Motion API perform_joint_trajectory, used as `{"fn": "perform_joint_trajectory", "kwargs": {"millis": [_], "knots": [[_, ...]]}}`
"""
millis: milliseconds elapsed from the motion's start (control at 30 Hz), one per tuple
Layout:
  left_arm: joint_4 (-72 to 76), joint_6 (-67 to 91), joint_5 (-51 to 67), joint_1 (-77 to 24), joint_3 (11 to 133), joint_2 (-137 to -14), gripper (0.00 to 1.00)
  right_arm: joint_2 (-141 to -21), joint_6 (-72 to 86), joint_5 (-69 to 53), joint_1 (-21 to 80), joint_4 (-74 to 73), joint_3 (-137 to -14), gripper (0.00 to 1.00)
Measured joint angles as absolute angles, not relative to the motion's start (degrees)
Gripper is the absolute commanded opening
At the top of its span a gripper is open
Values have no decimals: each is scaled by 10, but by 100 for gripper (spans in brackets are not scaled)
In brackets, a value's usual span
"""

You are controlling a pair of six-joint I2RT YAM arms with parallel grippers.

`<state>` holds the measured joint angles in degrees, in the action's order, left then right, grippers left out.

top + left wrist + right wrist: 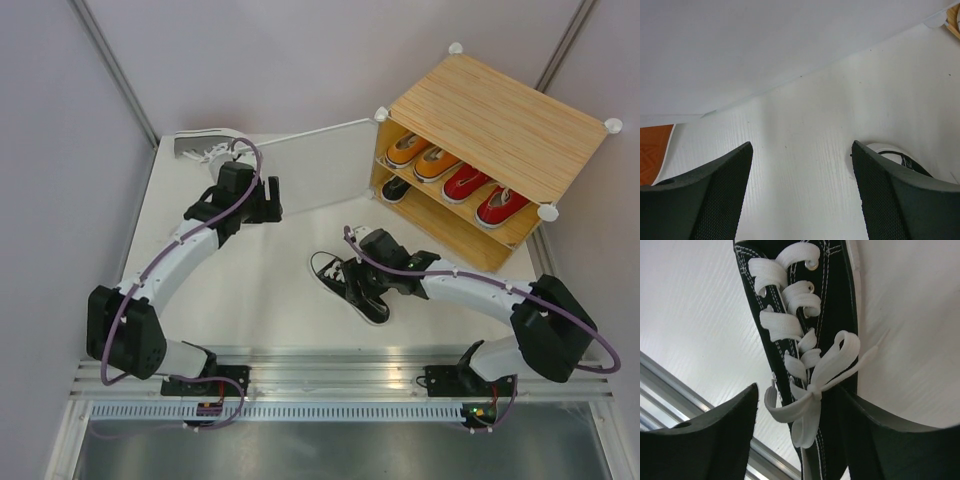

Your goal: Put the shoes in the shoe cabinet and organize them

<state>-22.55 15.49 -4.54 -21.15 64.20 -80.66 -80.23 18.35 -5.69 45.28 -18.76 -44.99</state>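
right gripper (799, 390) straddles black shoe (839, 315) — jaws apart

White table (270, 285) carries shoe cabinet (500, 110), black sneaker (330, 270), grey sneaker (200, 148)

I find no writing, brand, number or sign that I can read. There is none on the black shoe (840, 300) between my right fingers (705, 440), and none on the shoe cabinet (500, 120).
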Motion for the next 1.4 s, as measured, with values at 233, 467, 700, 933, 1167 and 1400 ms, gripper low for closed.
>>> {"fn": "perform_joint_trajectory", "kwargs": {"millis": [233,467,700,933,1167,1400], "knots": [[-225,155,-46,-211,632,-790,83,-830,209,-15,453,-141,-450,18],[-224,155,-46,-211,632,-788,83,-785,277,78,456,-180,-450,1],[-224,155,-44,-211,632,-788,83,-707,452,252,453,-220,-444,1],[-224,155,-44,-211,632,-788,83,-782,624,326,449,-237,-445,4],[-224,155,-41,-211,632,-788,83,-820,667,322,449,-237,-470,52],[-224,155,-40,-211,630,-784,83,-770,496,263,449,-226,-490,57]]}}
